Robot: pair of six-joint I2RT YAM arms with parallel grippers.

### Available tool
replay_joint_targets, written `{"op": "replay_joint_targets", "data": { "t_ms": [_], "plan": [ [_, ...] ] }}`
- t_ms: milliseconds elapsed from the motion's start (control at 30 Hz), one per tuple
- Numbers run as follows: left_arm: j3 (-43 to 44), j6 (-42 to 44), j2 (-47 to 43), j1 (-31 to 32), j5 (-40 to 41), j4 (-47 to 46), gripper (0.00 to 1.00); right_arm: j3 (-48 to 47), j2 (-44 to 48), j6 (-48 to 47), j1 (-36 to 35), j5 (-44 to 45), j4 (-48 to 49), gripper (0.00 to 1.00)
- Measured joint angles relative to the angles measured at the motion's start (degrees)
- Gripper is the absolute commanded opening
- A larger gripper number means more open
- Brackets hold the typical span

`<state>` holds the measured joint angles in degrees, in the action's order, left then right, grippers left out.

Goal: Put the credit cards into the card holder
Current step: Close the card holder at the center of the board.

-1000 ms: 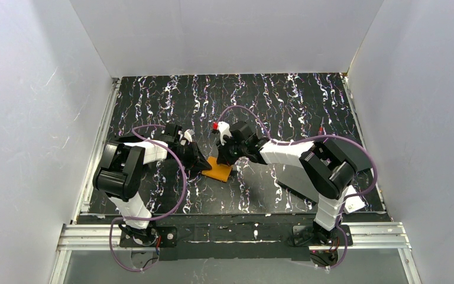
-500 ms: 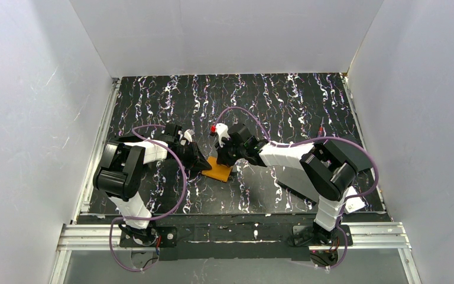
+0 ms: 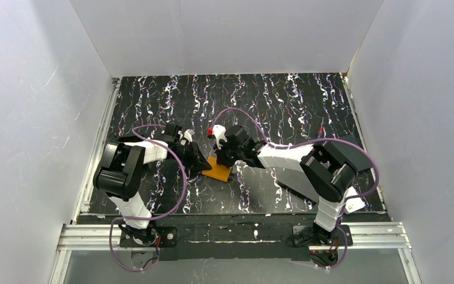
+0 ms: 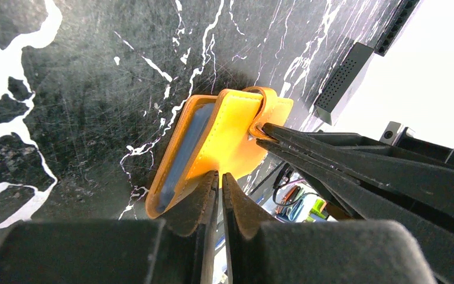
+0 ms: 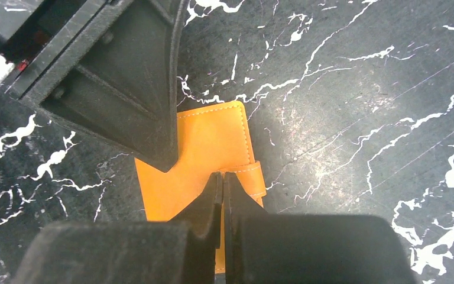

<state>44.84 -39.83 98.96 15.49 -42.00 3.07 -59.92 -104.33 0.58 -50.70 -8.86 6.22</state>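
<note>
The orange card holder [image 3: 221,171] lies on the black marbled mat between the two arms. In the left wrist view the card holder [image 4: 230,136] shows a pale grey-blue sleeve along its left edge and its cover stands slightly raised. My left gripper [image 4: 220,176] is shut, tips against the cover's near edge. My right gripper [image 5: 221,174] is shut, tips at the inner edge of the snap tab [image 5: 254,177] on the card holder [image 5: 207,142]. I cannot tell whether either pinches leather. No credit cards are in view.
The left gripper's fingers [image 5: 136,100] reach onto the holder from the upper left in the right wrist view. A small white piece [image 3: 355,205] lies by the right arm's base. White walls enclose the mat [image 3: 284,100] on three sides.
The right gripper has turned a little over the card holder. The left arm and the holder have not visibly moved.
</note>
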Motion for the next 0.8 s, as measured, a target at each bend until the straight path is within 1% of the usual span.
{"op": "replay_joint_targets", "data": {
  "t_ms": [233,467,533,733,800],
  "plan": [
    [0.0,0.0,0.0,0.0,0.0,0.0,0.07,0.1,0.5,-3.6,-3.5,7.8,-0.4,0.01],
    [0.0,0.0,0.1,0.0,-0.2,0.0,0.07,0.2,0.5,-4.1,-4.3,10.5,-0.2,0.01],
    [0.0,0.2,0.1,0.0,-0.2,0.0,0.07,0.4,0.5,-3.4,-3.8,9.7,0.1,0.01],
    [0.0,0.2,0.1,0.0,-0.2,0.0,0.07,0.7,0.1,1.5,0.3,1.1,1.2,0.01],
    [0.0,0.2,0.1,0.0,-0.2,0.0,0.07,0.9,0.0,2.3,1.1,-0.5,1.5,0.01]
  ]
}}
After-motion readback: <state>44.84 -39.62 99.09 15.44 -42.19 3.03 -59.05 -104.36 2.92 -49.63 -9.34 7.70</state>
